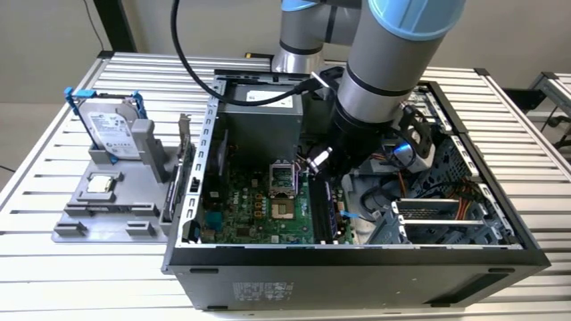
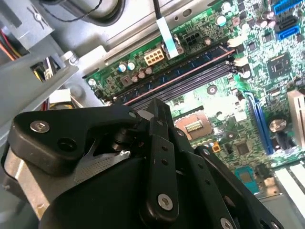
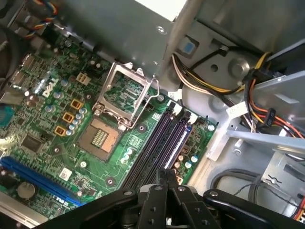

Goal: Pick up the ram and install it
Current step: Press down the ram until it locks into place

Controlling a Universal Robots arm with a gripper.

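Gripper [image 3: 164,179] over slots [image 3: 159,143], holder [image 1: 111,200] outside

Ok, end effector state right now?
End effector: closed, nothing seen in its grip; it sits over the memory slots on the board.

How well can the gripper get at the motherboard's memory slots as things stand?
Probably well. In the first wrist view the gripper hangs close over the memory slots with nothing between them. The cables lie off to the side, past the board's edge, not across the slots.
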